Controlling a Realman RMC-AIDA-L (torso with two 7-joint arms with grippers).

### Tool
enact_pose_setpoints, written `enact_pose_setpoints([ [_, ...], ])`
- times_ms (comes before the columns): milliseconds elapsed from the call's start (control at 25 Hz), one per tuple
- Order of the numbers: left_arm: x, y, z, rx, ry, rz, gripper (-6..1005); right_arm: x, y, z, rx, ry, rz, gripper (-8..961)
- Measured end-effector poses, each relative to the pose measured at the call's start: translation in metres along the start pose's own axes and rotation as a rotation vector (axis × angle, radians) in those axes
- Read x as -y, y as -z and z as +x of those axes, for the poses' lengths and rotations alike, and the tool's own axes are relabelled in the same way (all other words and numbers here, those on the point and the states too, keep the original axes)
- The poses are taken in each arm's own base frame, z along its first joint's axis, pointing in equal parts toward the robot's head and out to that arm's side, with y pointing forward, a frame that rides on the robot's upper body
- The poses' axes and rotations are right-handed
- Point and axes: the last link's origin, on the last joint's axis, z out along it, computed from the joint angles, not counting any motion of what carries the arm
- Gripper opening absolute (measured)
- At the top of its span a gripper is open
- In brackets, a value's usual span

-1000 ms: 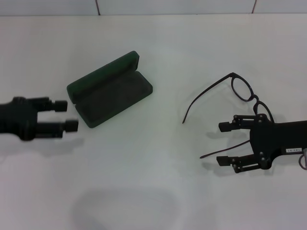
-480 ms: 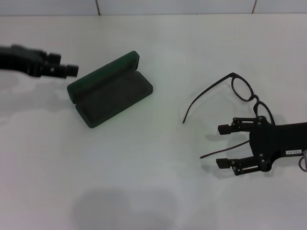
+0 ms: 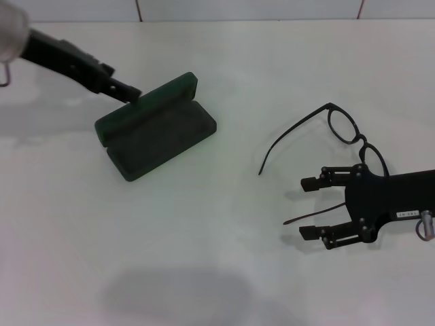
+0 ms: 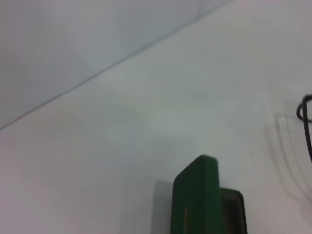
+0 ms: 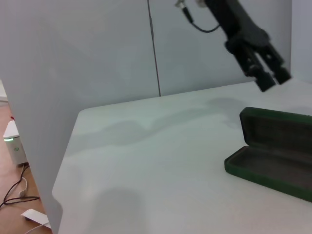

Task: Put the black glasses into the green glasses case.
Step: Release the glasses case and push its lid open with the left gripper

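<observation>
The green glasses case (image 3: 156, 128) lies open on the white table, left of centre, its lid standing at the far side; it also shows as the case (image 4: 197, 202) and the case (image 5: 275, 151). My left gripper (image 3: 129, 93) reaches in from the far left, tips just above the lid's far edge, fingers (image 5: 265, 80) wide apart and empty. The black glasses (image 3: 343, 125) lie unfolded at the right, with an edge of the glasses (image 4: 304, 114) in the left wrist view. My right gripper (image 3: 310, 207) stands open low over the table, and the glasses' near temple arm runs between its fingers.
The white table (image 3: 217, 272) meets a light wall (image 5: 97, 53) at the back. Its end edge (image 5: 66, 161) shows in the right wrist view, with floor and cables beyond.
My left arm swung from the near left up and away, then in toward the case lid. The right gripper crept slightly left along the glasses' temple arm, staying open.
</observation>
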Motion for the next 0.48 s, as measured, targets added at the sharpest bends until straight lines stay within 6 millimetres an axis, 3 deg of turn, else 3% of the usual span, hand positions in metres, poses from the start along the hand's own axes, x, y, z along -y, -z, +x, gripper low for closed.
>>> enact_pose_setpoints([
  [200,-0.008,-0.027,0.016,0.088,-0.046,0.009,784,0.000,-0.001,0.000,0.002,-0.001,0.001,824],
  [480,-0.009,-0.045,0.016,0.120,-0.076,0.058,783,-0.001,-0.001,0.001,0.003,-0.005,0.003,824],
])
